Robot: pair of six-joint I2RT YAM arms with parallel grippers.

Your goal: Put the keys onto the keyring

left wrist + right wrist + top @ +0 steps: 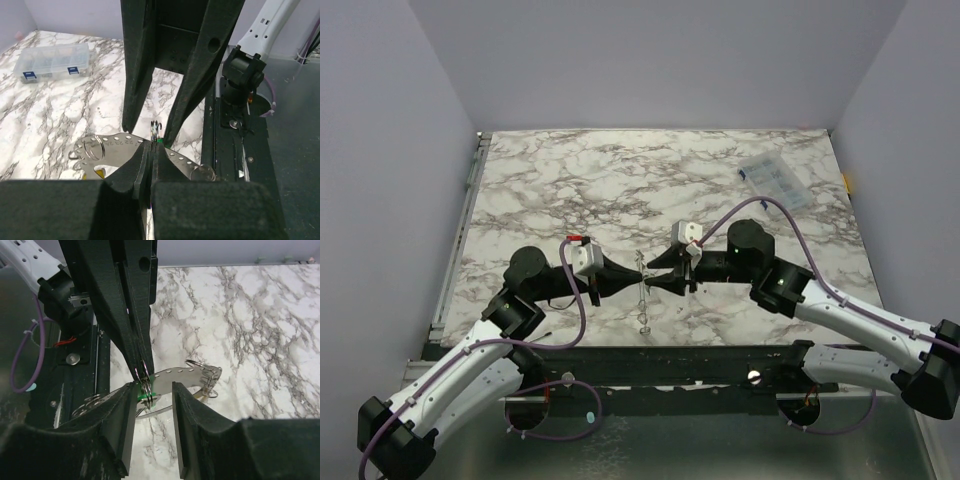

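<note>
Left gripper is clamping the thin, springy grey metal keyring; right gripper, jaws apart, is straddling the tiny, slippery green key head, the likeliest place to pinch.

Two grippers faced tip to tip above the table.
The left gripper lay left of the right gripper, with the keyring at its tips, between the two. A key sat between the right gripper's fingers, just beside a perforated strip. A box lay on the table at the far right.
</note>
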